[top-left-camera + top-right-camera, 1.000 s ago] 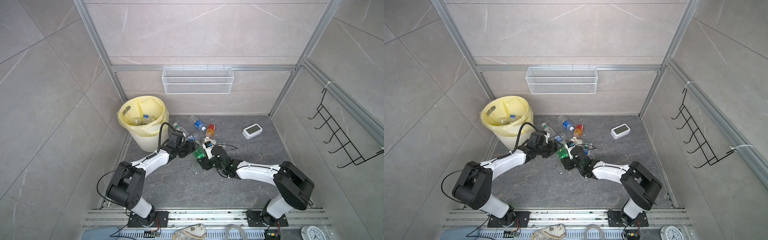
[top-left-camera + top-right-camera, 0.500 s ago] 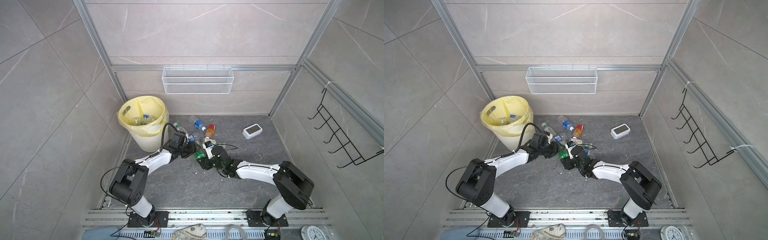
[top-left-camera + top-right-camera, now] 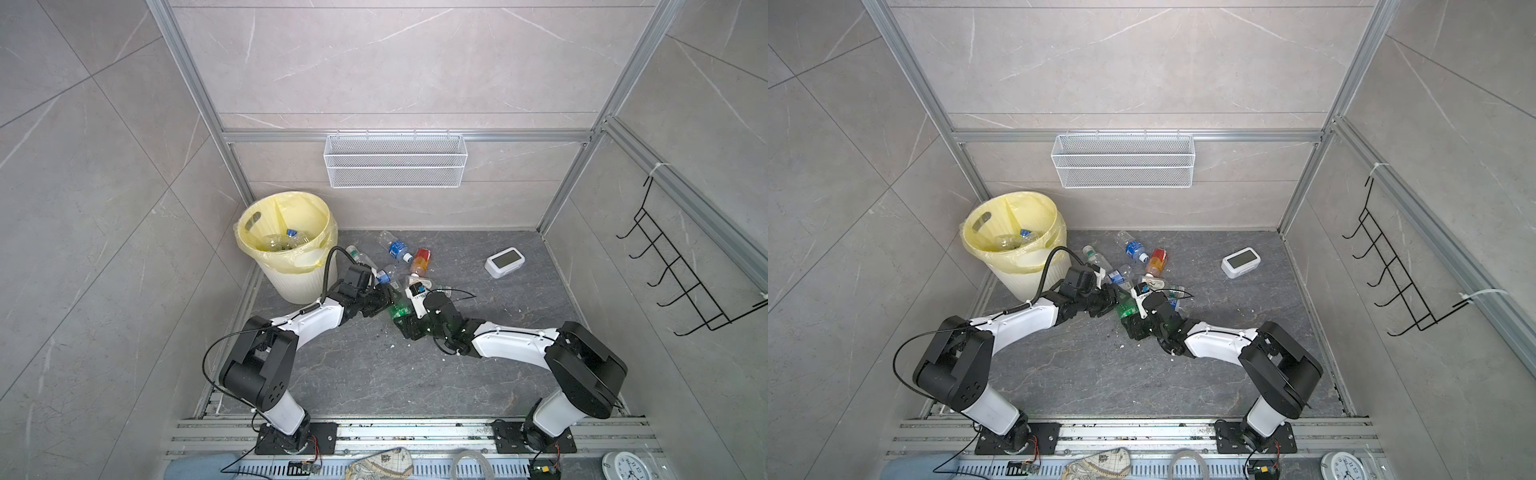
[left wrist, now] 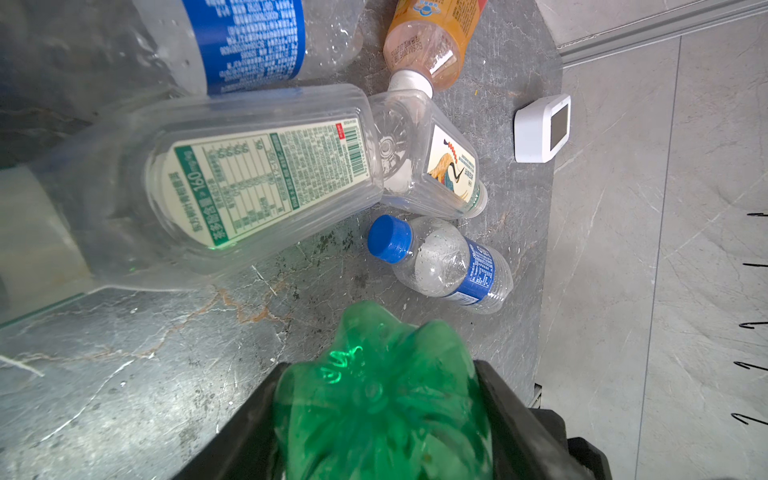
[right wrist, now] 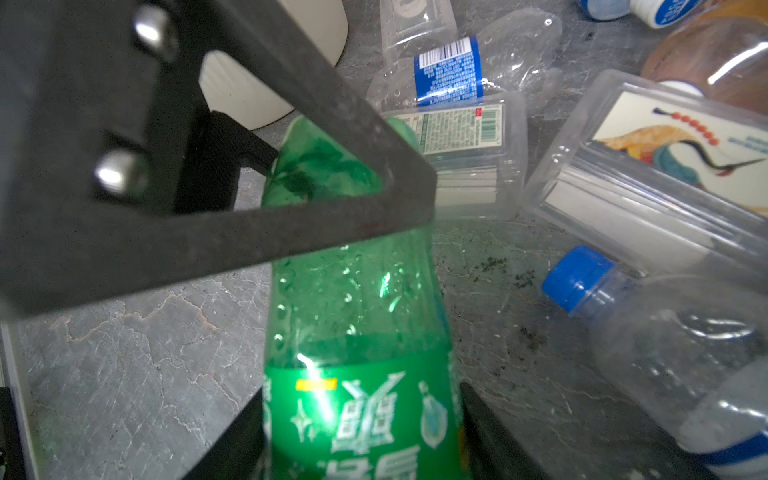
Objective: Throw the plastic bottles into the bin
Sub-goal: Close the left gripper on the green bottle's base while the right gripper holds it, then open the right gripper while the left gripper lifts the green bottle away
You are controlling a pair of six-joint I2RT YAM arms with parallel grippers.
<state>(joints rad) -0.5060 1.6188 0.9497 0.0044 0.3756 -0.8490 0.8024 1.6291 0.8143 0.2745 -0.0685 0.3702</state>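
the left fingers (image 4: pixel 513 415) clamp the base of the green bottle (image 4: pixel 382 399), and the right fingers (image 5: pixel 494 436) hold its labelled middle. it sits low over the grey bench (image 3: pixel 374 374) between both arms, beside loose bottles (image 3: pixel 397 248), apart from the lined bin (image 3: pixel 291 286).

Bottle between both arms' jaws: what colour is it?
Translucent green bottle with a brighter green printed label, clearest in the right wrist view.

Left hand (image 3: pixel 385 302) meets right hand (image 3: pixel 411 326) (green bottle (image 3: pixel 398 310) between).
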